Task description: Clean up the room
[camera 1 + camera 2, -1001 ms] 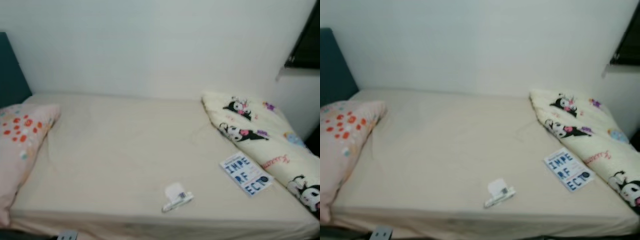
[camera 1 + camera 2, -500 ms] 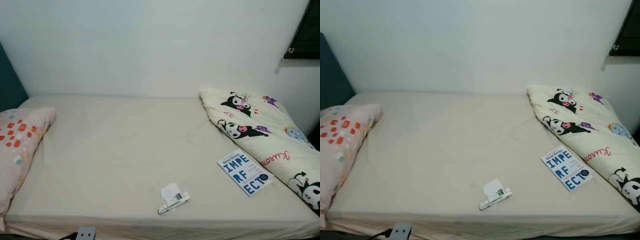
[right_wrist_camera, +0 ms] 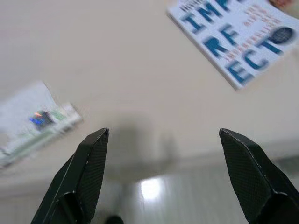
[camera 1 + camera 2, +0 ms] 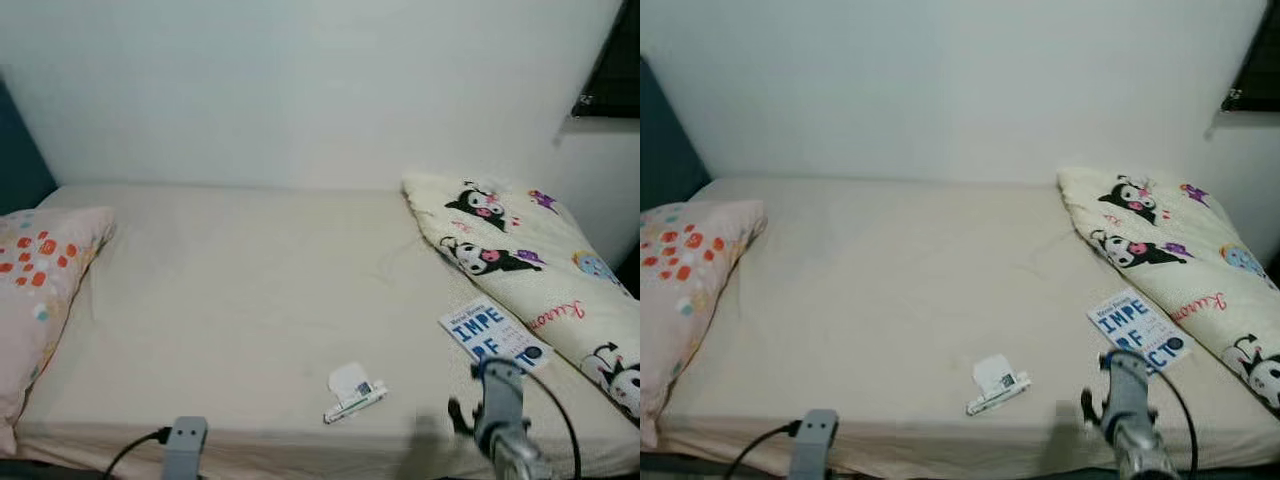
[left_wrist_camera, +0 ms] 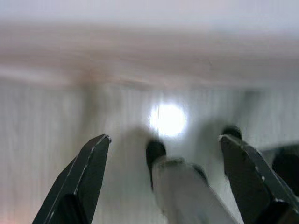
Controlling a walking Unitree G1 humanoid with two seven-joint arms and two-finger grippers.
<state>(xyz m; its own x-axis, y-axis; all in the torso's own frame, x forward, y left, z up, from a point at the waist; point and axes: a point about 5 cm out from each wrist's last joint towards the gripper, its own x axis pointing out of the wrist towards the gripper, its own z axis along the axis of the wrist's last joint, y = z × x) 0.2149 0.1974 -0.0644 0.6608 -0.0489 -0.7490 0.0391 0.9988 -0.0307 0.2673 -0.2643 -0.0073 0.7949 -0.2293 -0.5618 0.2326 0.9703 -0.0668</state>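
Cream-sheeted bed (image 4: pixel 230 300) carries, from its left edge, a pink spotted pillow (image 4: pixel 40 300), a small white packet (image 4: pixel 352 392) near its front edge, then a blue-lettered white book (image 4: pixel 492 332); right gripper (image 3: pixel 163 179), fingers apart, should descend squarely over the packet; left gripper (image 5: pixel 163 179) likewise hangs spread.

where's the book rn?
The book lies flat near the front right of the bed, against the cartoon-print quilt and right of the small white packet. The right gripper hovers open just in front of it.
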